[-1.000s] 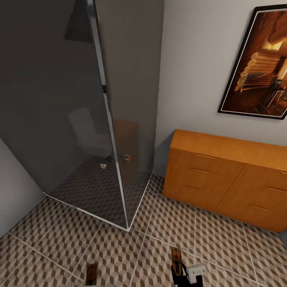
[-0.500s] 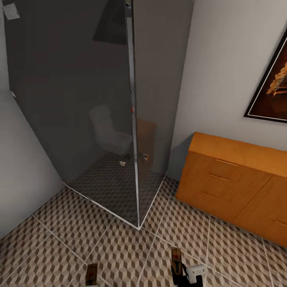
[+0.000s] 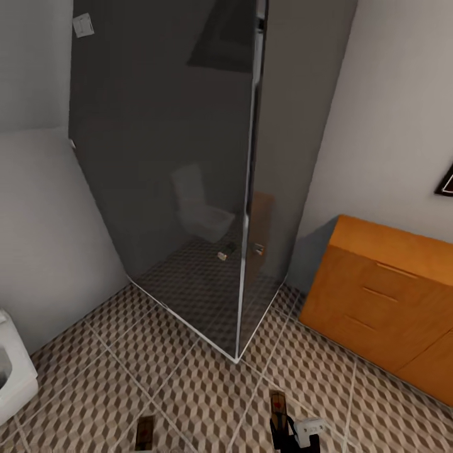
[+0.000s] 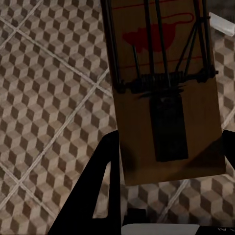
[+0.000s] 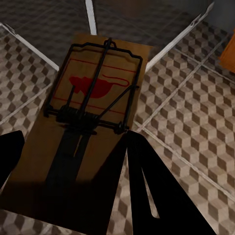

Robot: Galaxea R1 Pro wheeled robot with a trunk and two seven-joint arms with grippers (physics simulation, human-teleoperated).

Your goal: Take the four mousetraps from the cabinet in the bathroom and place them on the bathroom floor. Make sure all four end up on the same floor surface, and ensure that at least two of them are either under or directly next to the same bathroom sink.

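While both arms hang low over the tiled floor (image 3: 189,390), left end effector (image 4: 166,156) and right end effector (image 5: 73,176) each clamp a mousetrap (image 4: 164,88) (image 5: 83,127).

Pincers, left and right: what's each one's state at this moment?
Left pincer: closed on a mousetrap.
Right pincer: closed on another mousetrap.

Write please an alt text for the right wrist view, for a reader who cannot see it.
A wooden mousetrap with a red mouse print and black wire spring sits between the dark fingers of the right claw, above the cube-patterned bathroom floor. An orange cabinet corner shows at the edge.
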